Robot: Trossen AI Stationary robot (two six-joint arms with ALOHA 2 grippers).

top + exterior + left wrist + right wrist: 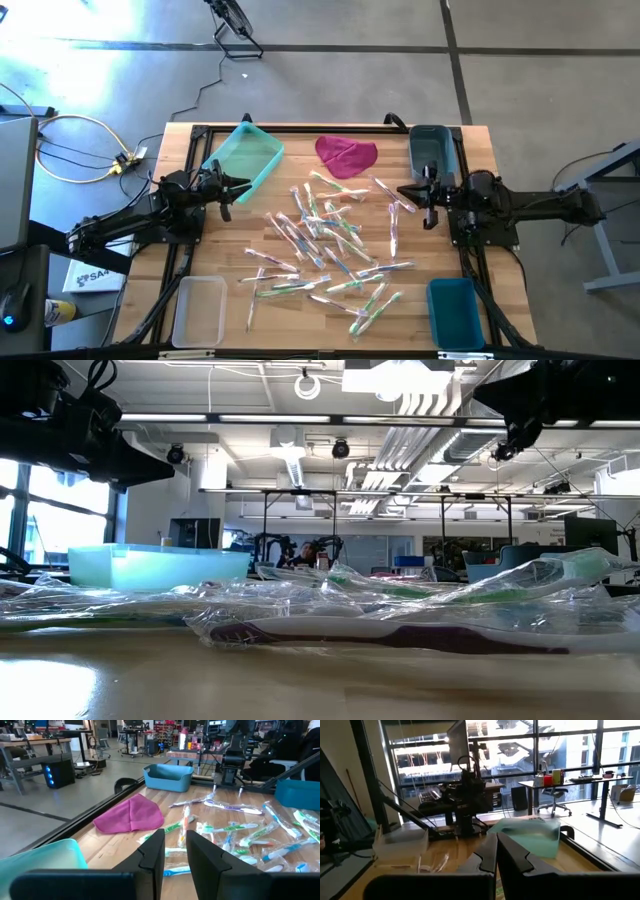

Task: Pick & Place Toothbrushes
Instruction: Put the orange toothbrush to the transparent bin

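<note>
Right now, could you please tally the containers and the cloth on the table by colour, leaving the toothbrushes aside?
Light turquoise bin: 1
Grey-blue bin: 1
Clear bin: 1
Dark teal bin: 1
Magenta cloth: 1
Total: 5, that is 4 bins and 1 cloth. The wrapped toothbrushes overlap too much for an exact count.
</note>
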